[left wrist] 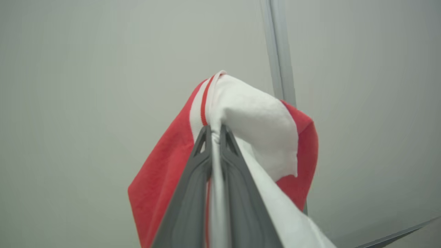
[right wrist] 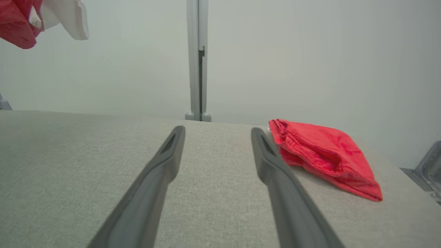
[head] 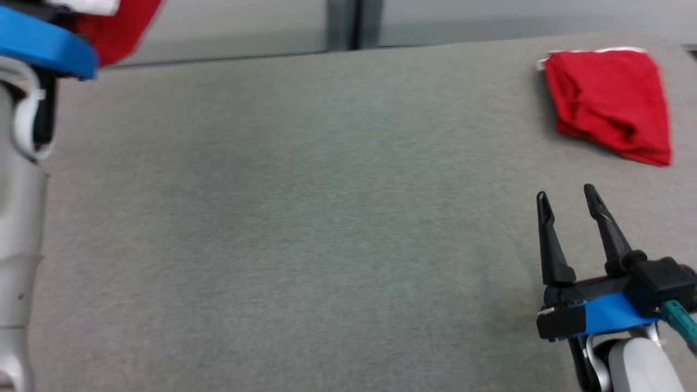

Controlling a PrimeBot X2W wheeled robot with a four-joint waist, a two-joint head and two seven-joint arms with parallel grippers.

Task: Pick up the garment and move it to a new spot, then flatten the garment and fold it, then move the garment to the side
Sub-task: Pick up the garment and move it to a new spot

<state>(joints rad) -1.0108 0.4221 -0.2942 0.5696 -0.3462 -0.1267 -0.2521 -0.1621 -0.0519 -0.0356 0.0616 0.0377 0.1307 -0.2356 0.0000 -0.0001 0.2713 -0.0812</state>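
A red and white garment [left wrist: 162, 179] hangs in the air, and my left gripper [left wrist: 214, 129] is shut on a bunched white fold of it. In the head view the garment [head: 117, 27] shows at the top left corner, behind my raised left arm [head: 22, 218]. From the right wrist view, the same garment [right wrist: 20, 20] dangles at the upper left, well above the table. My right gripper [head: 566, 196] sits low at the table's right front, open with nothing between its fingers [right wrist: 162, 162].
A second, folded red garment [head: 610, 103] lies at the table's far right, just beyond and right of my right gripper; it also shows in the right wrist view [right wrist: 320, 151]. The grey fabric table [head: 305, 218] spreads wide. A pale wall with a vertical post [right wrist: 197, 69] stands behind.
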